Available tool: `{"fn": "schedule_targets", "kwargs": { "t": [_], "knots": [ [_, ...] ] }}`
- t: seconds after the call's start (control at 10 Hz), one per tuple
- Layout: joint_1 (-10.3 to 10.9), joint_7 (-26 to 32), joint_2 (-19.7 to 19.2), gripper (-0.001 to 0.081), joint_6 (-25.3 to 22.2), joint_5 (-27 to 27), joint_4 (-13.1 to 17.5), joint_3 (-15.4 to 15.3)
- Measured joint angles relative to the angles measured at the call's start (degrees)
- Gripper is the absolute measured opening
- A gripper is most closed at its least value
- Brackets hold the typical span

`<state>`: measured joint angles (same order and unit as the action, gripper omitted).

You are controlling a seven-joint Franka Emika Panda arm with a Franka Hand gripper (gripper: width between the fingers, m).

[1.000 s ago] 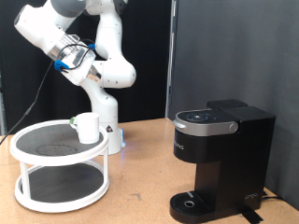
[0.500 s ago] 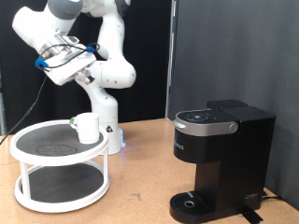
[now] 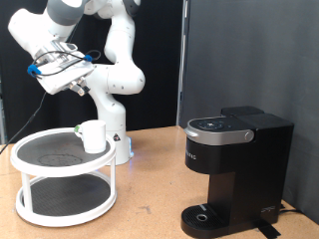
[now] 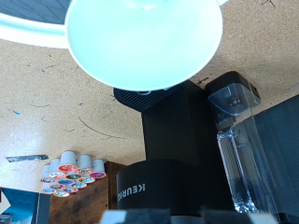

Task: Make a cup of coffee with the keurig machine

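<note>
Tool [image 3: 80,88] high above white rack [image 3: 62,189], jaw state unclear, cup [image 3: 93,136] at rack edge, keurig machine [image 3: 234,169] well apart

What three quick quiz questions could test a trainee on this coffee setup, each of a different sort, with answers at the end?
1. True or false: the cup sits on the top shelf of the white two-tier stand.
2. Multiple choice: the lid of the keurig machine is A) raised, B) closed, C) removed.
3. Fill in: the tool hangs high above the ____, holding nothing that shows.

Key: 1 true; 2 B; 3 stand. In the exterior view the machine's drip base has no cup on it, and the tool touches neither the cup nor the machine.
</note>
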<state>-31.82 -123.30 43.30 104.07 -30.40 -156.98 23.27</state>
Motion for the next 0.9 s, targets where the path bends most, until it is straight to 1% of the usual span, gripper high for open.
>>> {"fn": "schedule_targets", "kwargs": {
  "t": [0.3,0.6,0.7,0.8,0.9],
  "knots": [
    [-0.02,3.85,-0.08,0.0,2.32,0.21,-1.09,1.78],
    [-0.04,8.38,-0.24,0.0,6.44,0.42,-3.71,2.95],
    [-0.05,9.66,-0.67,0.0088,7.14,0.44,-4.07,3.38],
    [-0.05,10.79,-1.41,0.0088,7.55,0.48,-4.16,3.68],
    [-0.05,11.98,-2.18,0.0267,7.85,0.55,-4.18,3.97]
  ]
}}
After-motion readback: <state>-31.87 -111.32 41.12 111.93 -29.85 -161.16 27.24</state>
